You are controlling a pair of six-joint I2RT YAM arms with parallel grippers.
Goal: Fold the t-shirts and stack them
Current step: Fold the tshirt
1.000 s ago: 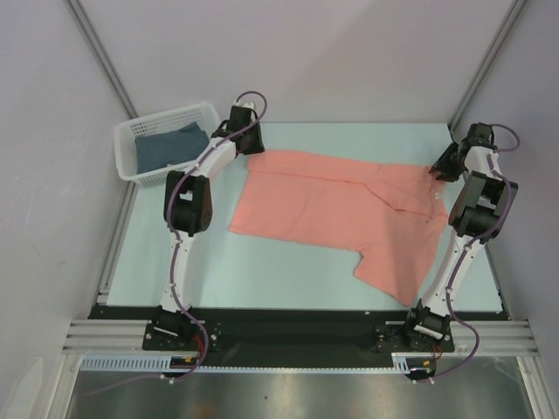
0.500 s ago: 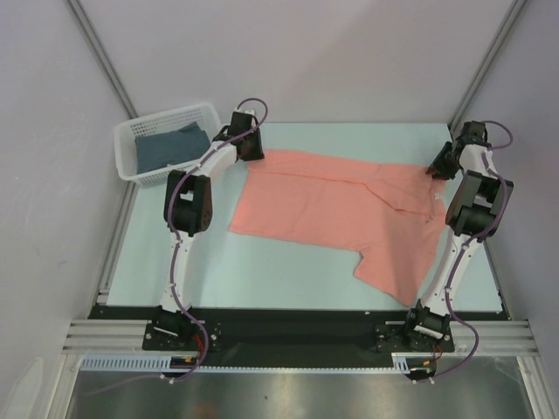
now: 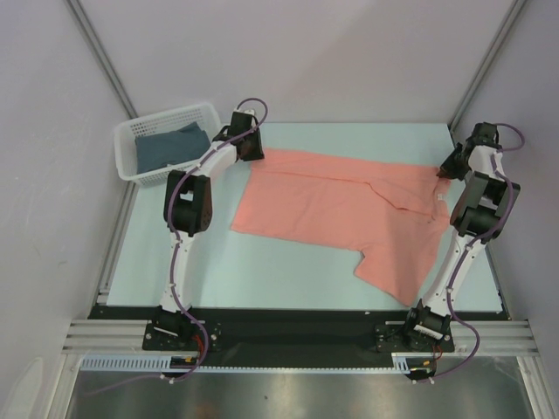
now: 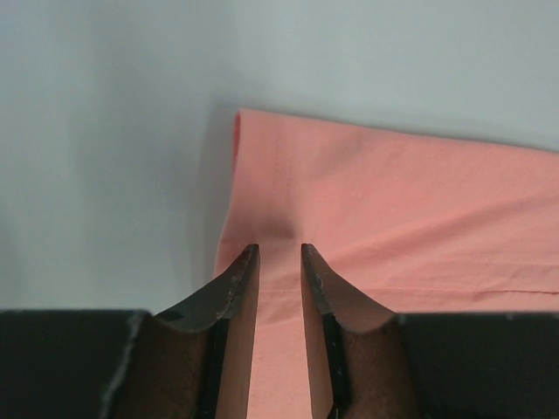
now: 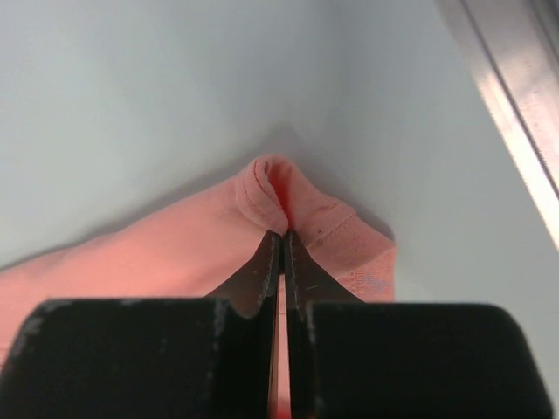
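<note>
Salmon-pink t-shirt (image 5: 157, 253) edge pinched between right fingers (image 5: 258, 281).

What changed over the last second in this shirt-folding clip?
The right gripper closed its jaws on a fold at the far right edge of the salmon-pink t-shirt, its wrist shifting slightly rightward. The left gripper slid a little onto the shirt's far left corner, jaws apart. The shirt stayed spread; the dark blue t-shirt stayed in the basket.

The basket (image 3: 169, 114) stands just left of the left gripper (image 3: 251, 148); the near left of the table (image 3: 262, 271) lies bare.
</note>
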